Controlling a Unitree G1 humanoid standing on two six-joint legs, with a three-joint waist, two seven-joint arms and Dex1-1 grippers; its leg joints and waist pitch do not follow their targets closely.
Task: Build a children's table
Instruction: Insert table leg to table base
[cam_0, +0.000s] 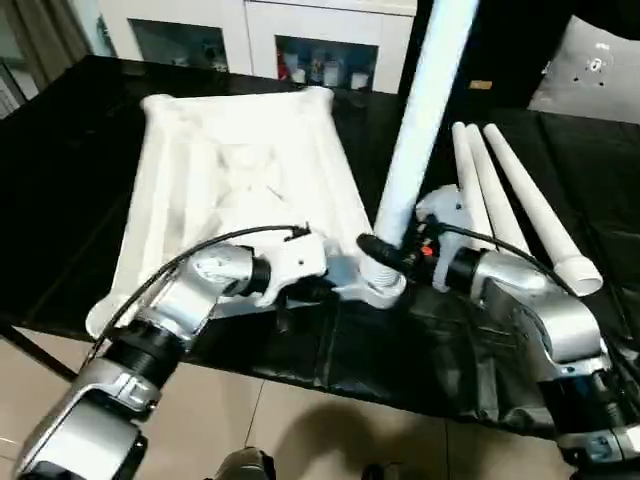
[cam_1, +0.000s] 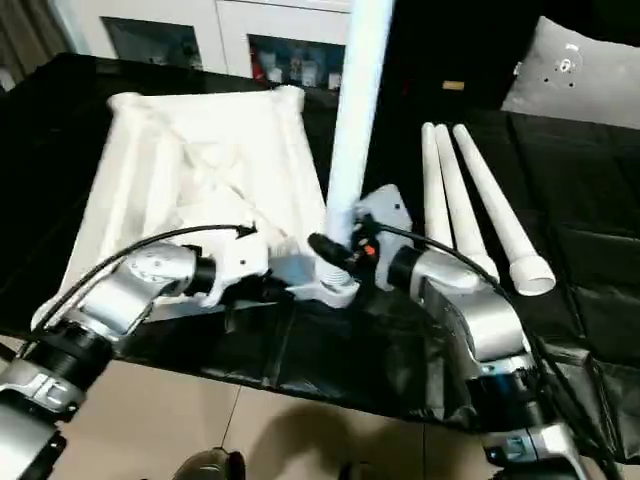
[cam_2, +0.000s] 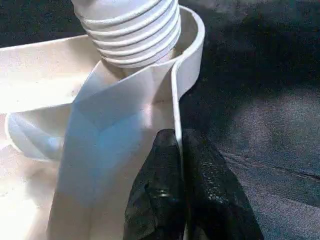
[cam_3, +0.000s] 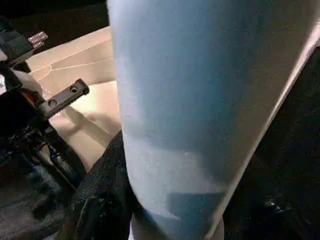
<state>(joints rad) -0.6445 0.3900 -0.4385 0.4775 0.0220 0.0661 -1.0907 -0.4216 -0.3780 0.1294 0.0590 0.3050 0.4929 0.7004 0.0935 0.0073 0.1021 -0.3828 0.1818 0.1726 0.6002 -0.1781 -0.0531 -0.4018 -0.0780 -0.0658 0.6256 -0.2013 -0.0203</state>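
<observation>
The white table top (cam_0: 240, 170) lies underside up on the black table cover (cam_0: 60, 200). One white leg (cam_0: 425, 110) stands nearly upright, and its threaded end (cam_2: 132, 30) sits in the round socket (cam_2: 194, 47) at the top's near right corner. My right gripper (cam_0: 385, 252) is shut on this leg just above the threads; a black finger (cam_3: 100, 195) presses its side. My left gripper (cam_2: 179, 140) is shut on the top's thin rim (cam_2: 175, 100) right beside that socket. Three more white legs (cam_0: 510, 200) lie side by side on the cover to the right.
The cover's front edge (cam_0: 330, 375) runs close under my forearms, with tiled floor (cam_0: 300, 425) below. A white cabinet with glass doors (cam_0: 320, 50) stands behind the table. A grey panel (cam_0: 590, 70) leans at the far right.
</observation>
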